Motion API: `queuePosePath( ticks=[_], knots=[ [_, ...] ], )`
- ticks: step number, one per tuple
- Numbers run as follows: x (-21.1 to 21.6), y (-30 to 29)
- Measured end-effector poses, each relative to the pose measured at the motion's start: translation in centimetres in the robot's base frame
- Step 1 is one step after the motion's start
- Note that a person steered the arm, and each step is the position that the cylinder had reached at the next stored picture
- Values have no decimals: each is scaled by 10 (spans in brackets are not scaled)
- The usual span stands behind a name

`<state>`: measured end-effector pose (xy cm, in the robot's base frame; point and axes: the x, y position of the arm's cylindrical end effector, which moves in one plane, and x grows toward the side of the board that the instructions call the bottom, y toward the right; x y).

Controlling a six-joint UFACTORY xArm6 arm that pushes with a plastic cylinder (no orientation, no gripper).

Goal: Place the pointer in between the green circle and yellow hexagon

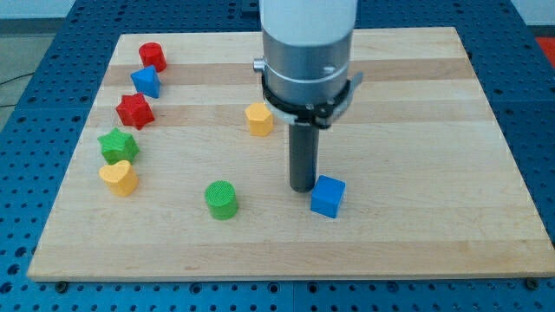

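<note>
While beside blue cube (328, 196), my tip (302, 188) rests

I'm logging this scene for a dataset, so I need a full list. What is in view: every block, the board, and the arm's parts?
red cylinder: 1, red, top left of board
blue block: 1, blue, just below the red cylinder; shape unclear
red star: 1, red, left side
green star: 1, green, left side, below the red star
yellow heart: 1, yellow, left edge, below the green star
yellow hexagon: 1, yellow, centre, left of the arm
green circle: 1, green, lower centre
blue cube: 1, blue, right of my tip
board: 1, wooden, on a blue perforated table
my tip: 1, dark rod end, beside the blue cube
</note>
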<state>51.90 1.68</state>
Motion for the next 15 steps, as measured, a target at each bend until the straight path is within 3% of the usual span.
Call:
queuePosePath(
  ticks=[1, 2, 3, 4, 5, 6, 7, 9, 10, 11, 13, 14, 15],
  knots=[
    [20, 10],
    [40, 86],
    [53, 114],
    [92, 5],
    [99, -56],
    [55, -126],
    [35, -143],
    [10, -13],
    [0, -31],
    [-17, -11],
    [-16, 130],
    [-36, 81],
    [-105, 66]
  ],
)
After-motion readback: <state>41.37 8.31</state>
